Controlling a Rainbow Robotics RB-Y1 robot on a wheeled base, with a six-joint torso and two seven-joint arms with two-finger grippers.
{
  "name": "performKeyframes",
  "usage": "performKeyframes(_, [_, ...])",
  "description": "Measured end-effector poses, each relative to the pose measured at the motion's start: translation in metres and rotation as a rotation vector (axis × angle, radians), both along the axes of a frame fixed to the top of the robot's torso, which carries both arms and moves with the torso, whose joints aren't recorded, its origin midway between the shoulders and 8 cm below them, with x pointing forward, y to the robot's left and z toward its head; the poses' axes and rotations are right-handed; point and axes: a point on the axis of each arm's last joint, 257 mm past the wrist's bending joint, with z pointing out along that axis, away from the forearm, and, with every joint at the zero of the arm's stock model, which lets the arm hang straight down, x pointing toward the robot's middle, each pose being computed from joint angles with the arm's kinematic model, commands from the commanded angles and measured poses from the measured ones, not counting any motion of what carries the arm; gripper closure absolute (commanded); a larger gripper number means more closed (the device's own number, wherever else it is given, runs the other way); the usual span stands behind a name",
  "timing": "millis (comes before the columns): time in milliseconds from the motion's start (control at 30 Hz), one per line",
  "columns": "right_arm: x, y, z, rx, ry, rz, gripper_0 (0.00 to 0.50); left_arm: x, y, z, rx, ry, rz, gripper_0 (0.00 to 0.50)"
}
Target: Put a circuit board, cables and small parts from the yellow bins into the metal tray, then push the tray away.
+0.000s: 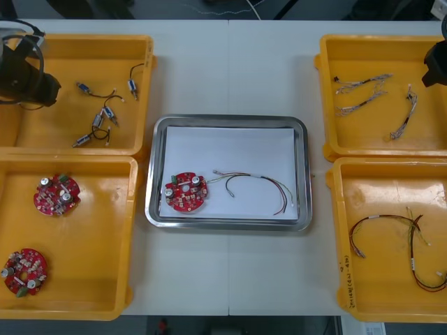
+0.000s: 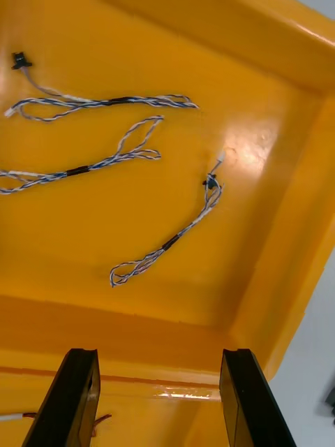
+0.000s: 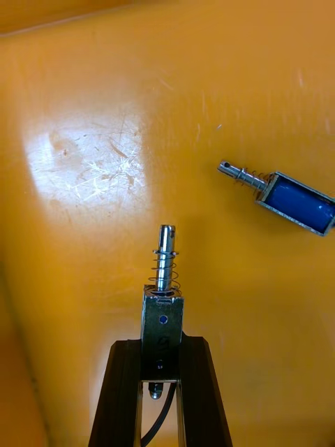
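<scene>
My left gripper [image 1: 26, 75] hangs over the far left yellow bin [image 1: 70, 43]. In the left wrist view the left gripper [image 3: 162, 347] is shut on a small metal part [image 3: 162, 311] with a spring and pin, held above the bin floor. A second small metal part [image 3: 289, 201] with a blue body lies beyond the fingers. My right gripper [image 2: 160, 391] is open above the far right yellow bin [image 1: 335, 52], near three twisted blue and white cables [image 2: 167, 244]. The metal tray [image 1: 159, 132], white inside, holds a red circuit board [image 1: 185, 190] and a red and yellow cable [image 1: 262, 183].
Several small metal parts [image 1: 98, 122] with black wires lie in the far left bin. Two red circuit boards [image 1: 56, 195] rest in the near left bin. Red, yellow and black cables [image 1: 391, 234] lie in the near right bin. Bare table surrounds the tray.
</scene>
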Motion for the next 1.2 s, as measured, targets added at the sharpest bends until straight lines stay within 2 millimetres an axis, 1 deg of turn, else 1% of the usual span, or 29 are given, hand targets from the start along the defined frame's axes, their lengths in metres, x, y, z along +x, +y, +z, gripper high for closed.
performKeyframes(67, [0.002,-0.004,-0.001,0.021,0.016,-0.046,0.0,-0.003,-0.001,0.005,0.004,0.008,-0.008,0.499])
performKeyframes(233, [0.005,-0.009,-0.015,0.115,0.07,-0.157,0.0,-0.01,-0.012,0.016,-0.007,0.031,-0.033,0.5])
performKeyframes(333, [0.017,-0.013,-0.021,0.182,0.047,-0.242,0.0,-0.016,-0.019,0.025,-0.019,0.048,-0.048,0.5])
performKeyframes(433, [0.024,-0.014,-0.027,0.222,0.041,-0.285,0.0,-0.022,-0.026,0.036,-0.023,0.064,-0.065,0.5])
performKeyframes(667, [0.031,-0.016,-0.037,0.338,0.014,-0.478,0.0,-0.04,-0.04,0.057,0.014,0.107,-0.111,0.5])
performKeyframes(767, [0.033,-0.019,-0.045,0.353,0.015,-0.501,0.0,-0.047,-0.048,0.064,0.05,0.12,-0.141,0.499])
performKeyframes(833, [0.035,-0.021,-0.051,0.371,0.015,-0.525,0.0,-0.055,-0.054,0.069,0.089,0.129,-0.167,0.5])
performKeyframes(1000, [0.04,-0.025,-0.069,0.458,-0.001,-0.673,0.0,-0.075,-0.074,0.079,0.167,0.137,-0.217,0.499])
performKeyframes(1067, [0.042,-0.026,-0.076,0.466,-0.002,-0.683,0.0,-0.085,-0.081,0.081,0.166,0.146,-0.203,0.5])
performKeyframes(1200, [0.043,-0.027,-0.09,0.488,0.011,-0.704,0.0,-0.101,-0.094,0.084,0.121,0.169,-0.119,0.499])
